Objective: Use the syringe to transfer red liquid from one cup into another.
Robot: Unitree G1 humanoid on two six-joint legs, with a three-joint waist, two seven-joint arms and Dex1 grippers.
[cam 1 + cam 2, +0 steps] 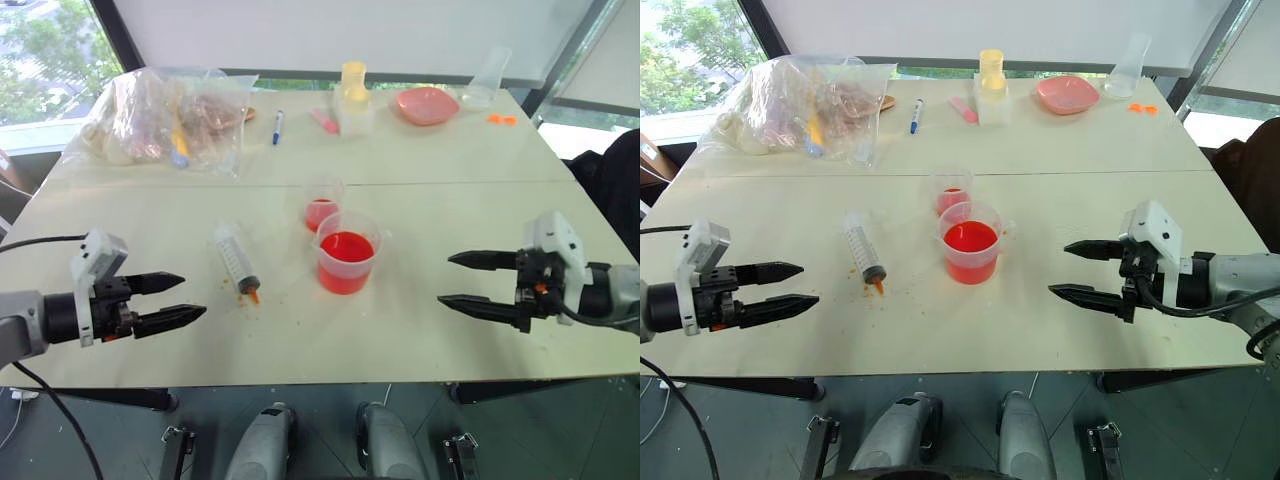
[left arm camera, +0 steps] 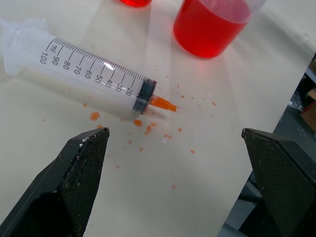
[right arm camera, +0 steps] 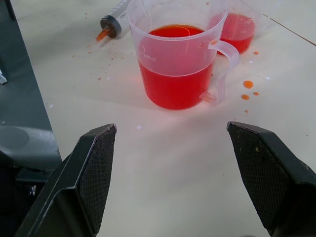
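I see the syringe lying flat mid-bench, orange tip toward the near edge — beaker of red liquid just right, smaller cup behind it. Both my grippers — left, right — hover over the near edge, fingers apart, empty.

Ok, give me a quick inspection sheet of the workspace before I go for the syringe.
Surface: table pale, orange droplets around the syringe tip.
Job's things: syringe lying flat, ungripped; beaker and smaller cup upright, both hold red liquid.
Clutter: plastic bag, blue pen, pink bowl along the far edge.
Grippers: left end effector and right end effector open, empty.
Cables: black cable at left arm.
Surroundings: windows behind.
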